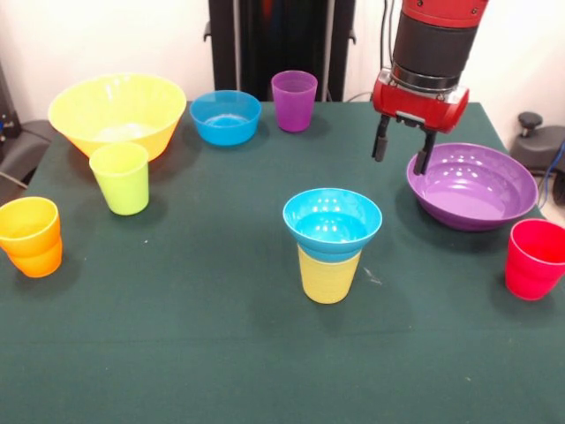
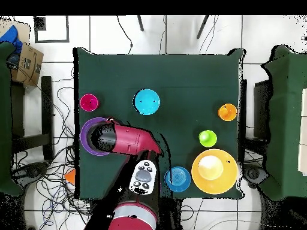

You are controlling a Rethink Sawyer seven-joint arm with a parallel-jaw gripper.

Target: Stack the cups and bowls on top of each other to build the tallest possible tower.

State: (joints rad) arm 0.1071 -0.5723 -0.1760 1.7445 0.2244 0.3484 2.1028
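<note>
A dark green cloth-covered surface [image 1: 221, 353] fills the front view, backed by a pale wall and the robot's black pedestal [image 1: 281, 44]; from overhead it sits on a white tiled floor [image 2: 180, 36] strewn with cables. Near the middle stands the tower [image 1: 331, 243]: an upright yellow tapered plastic cup [image 1: 328, 276], mouth up, with a small glossy blue plastic bowl [image 1: 332, 221] seated level in its mouth, so the stack's long axis is vertical. At the far left sits a large yellow-orange plastic bowl [image 1: 117, 110], a lime green cup [image 1: 121, 177] just in front of it, and an orange cup [image 1: 32, 235] at the left edge. A second small blue bowl [image 1: 225, 116] and a purple cup [image 1: 294, 100] stand along the far edge. The red and black gripper [image 1: 402, 146] hangs above the left rim of a wide shallow purple bowl [image 1: 472, 185] on the right, its fingers [image 1: 380, 141] parted and holding nothing. A red cup [image 1: 534, 258] stands nearer, at the right edge.
</note>
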